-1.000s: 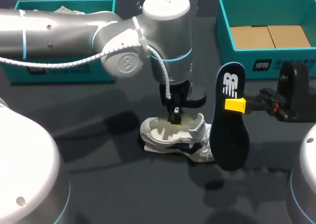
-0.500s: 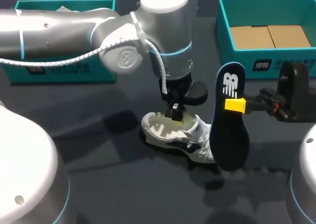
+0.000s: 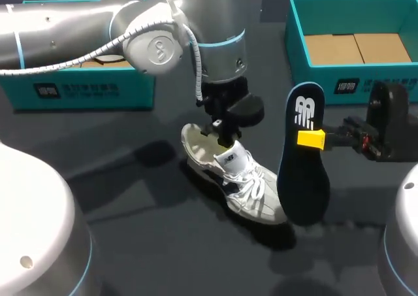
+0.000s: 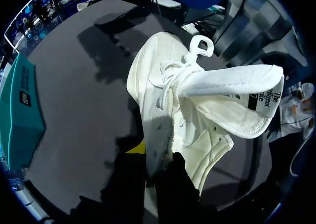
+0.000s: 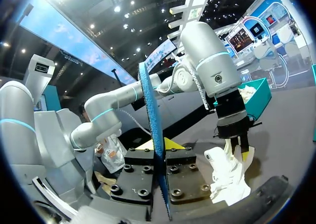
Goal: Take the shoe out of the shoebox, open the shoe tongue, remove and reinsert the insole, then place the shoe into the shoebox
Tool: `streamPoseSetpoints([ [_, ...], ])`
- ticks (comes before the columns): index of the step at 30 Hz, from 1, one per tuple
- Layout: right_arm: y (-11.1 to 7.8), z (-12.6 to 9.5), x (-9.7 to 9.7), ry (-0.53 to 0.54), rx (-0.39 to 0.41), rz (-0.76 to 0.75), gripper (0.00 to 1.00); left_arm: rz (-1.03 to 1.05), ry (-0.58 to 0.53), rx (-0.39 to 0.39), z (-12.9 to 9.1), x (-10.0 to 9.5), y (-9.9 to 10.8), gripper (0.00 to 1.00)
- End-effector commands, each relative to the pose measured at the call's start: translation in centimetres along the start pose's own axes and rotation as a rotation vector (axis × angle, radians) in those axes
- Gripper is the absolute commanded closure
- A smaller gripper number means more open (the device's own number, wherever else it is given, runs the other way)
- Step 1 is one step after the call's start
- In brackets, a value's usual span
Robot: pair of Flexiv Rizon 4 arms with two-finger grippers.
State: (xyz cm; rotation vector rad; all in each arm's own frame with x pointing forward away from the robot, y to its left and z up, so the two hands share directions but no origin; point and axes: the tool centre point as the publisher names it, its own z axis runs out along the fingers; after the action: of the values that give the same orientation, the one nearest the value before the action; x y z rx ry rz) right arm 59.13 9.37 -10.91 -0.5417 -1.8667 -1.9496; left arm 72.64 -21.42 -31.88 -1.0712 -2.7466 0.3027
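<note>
Shoe (image 3: 238,178) now upright, laces upward

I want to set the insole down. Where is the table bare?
Free: the table left of the shoe, in front of the left shoebox, and the strip nearest the camera. Crowded: between shoe, insole and right gripper.

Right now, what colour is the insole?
The insole is dark navy with a white logo; clearest in the head view.

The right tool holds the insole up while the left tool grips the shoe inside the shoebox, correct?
No: the head view shows the shoe on the table, outside both shoeboxes. The left tool grips it; the right tool holds the insole up.
</note>
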Motion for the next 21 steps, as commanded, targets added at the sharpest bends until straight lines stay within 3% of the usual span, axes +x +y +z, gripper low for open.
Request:
streamPoseSetpoints([
  [1,0.0,0.1,0.2,-0.005,0.0,0.001,1.0,0.347,0.109,0.011,-0.7,0.2,0.1,1.0],
  [10,0.0,0.1,0.2,-0.005,0.0,0.001,1.0,0.524,0.068,-0.11,-1.6,-0.2,0.4,1.0],
  [21,0.0,0.1,0.2,-0.005,0.0,0.001,1.0,0.675,0.075,-0.173,-0.1,-0.7,-0.3,1.0],
])
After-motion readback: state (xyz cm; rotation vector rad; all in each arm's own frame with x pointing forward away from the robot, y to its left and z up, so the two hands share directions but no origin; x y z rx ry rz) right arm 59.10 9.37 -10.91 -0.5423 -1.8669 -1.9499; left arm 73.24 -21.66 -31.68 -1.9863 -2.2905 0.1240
